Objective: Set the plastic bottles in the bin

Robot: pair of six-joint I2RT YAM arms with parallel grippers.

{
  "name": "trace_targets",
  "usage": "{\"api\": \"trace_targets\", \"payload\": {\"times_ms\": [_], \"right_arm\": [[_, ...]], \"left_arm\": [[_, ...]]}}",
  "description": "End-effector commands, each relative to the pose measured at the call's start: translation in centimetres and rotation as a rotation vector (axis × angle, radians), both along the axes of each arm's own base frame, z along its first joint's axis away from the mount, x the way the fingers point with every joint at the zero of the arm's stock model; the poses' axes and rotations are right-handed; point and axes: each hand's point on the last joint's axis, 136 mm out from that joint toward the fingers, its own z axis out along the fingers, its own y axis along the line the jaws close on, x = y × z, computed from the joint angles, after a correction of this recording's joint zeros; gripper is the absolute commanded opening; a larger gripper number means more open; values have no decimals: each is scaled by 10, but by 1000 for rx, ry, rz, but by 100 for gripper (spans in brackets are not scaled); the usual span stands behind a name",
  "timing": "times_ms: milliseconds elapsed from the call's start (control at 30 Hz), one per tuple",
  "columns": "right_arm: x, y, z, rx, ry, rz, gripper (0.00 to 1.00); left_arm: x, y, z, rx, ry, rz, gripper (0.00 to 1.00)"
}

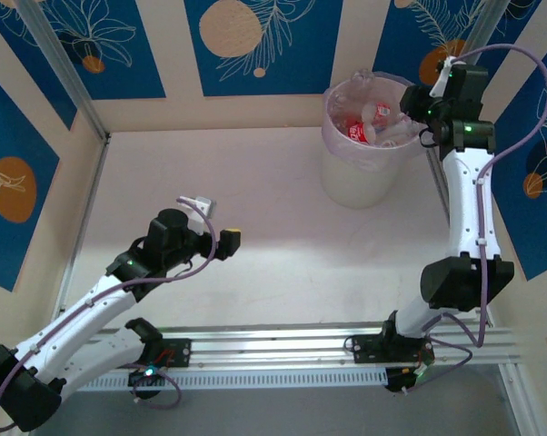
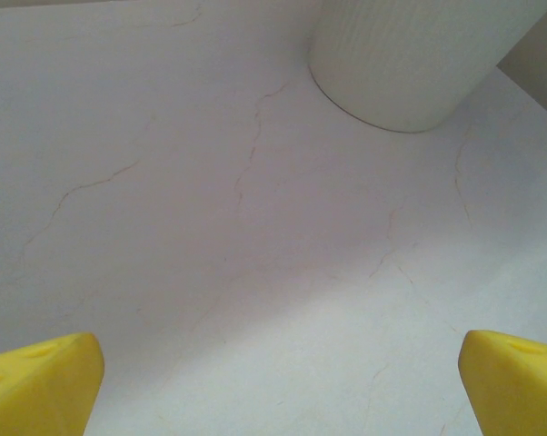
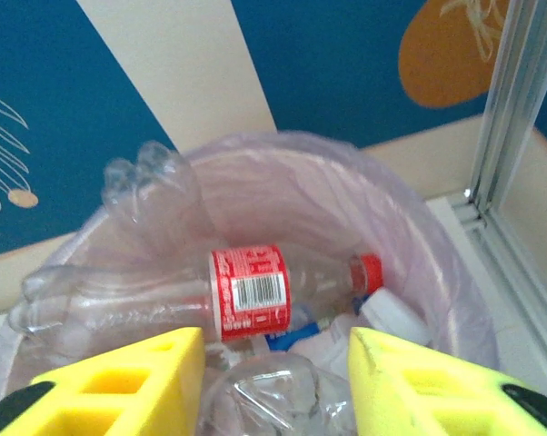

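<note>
**Bottle held over the bin, ready to drop**

The bin (image 3: 419, 209) stands in the table's far right corner, with a red-labelled bottle (image 3: 251, 291) and others already inside. My right gripper (image 3: 273, 350) hangs above it, apparently clamped on a clear bottle (image 3: 273, 400). Next, I judge, I let go. My left gripper (image 2: 273, 381) gapes wide over the table (image 2: 210, 227).

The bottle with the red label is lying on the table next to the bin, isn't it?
Not quite. The bottle with the red label is lying inside the bin, on top of other bottles, not next to it on the table. The right wrist view looks straight down into the bin and shows it there.
</note>
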Motion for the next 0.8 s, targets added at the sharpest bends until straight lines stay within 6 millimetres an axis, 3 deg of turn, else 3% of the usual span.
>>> {"api": "trace_targets", "payload": {"times_ms": [0, 167, 300, 433, 600, 767], "right_arm": [[1, 6, -17, 62, 9, 30, 42], [4, 9, -33, 107, 35, 47, 42], [-1, 7, -10, 80, -9, 42, 44], [-11, -14, 10, 43, -35, -22, 63], [-15, -48, -9, 50, 20, -112, 73], [-6, -56, -30, 149, 76, -94, 68]], "left_arm": [[2, 0, 1, -27, 3, 8, 100], [1, 1, 2, -23, 1, 8, 100], [2, 1, 3, -21, 0, 10, 100], [4, 3, 2, -19, 1, 27, 100], [8, 3, -3, -7, 17, 44, 100], [16, 21, -17, 18, 108, 136, 100]]}}
